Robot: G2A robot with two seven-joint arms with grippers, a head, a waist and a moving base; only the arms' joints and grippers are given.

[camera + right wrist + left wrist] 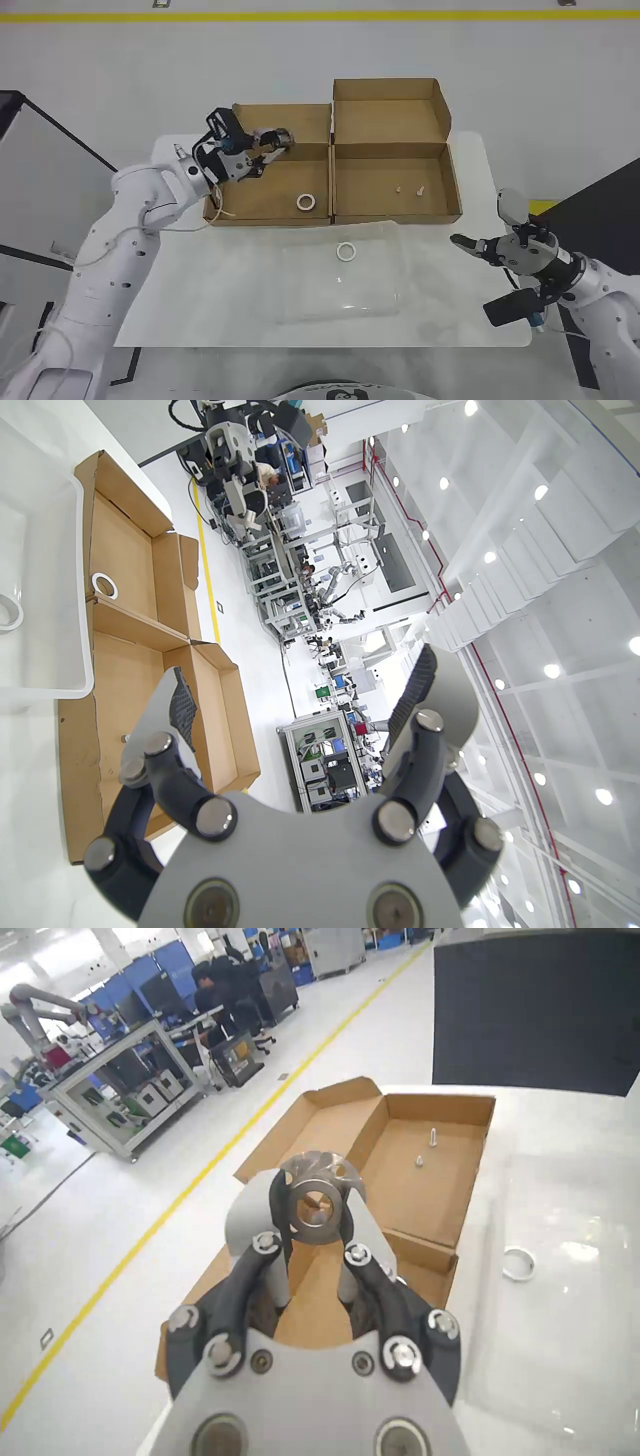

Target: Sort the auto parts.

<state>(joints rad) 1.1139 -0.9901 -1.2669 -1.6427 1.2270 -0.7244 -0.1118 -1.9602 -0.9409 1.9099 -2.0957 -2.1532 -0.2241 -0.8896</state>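
My left gripper (pixel 314 1213) is shut on a metal finned wheel (pixel 320 1178) with a round hub. In the top view it (pixel 268 143) holds the wheel (pixel 281 135) above the back of the left cardboard box (pixel 258 197). A white ring (pixel 306 202) lies in that box. Two small bolts (pixel 410 188) lie in the right cardboard box (pixel 380 203). Another white ring (pixel 346 251) rests on the clear tray (pixel 340 295). My right gripper (pixel 487 226) hangs open and empty beyond the table's right side, away from the boxes.
Both boxes have their lids folded open toward the back. In the right wrist view the tray's rim (pixel 82 565) runs beside the boxes, and the ring (pixel 106 585) in the left box shows. A dark panel (pixel 30 150) stands right of the table.
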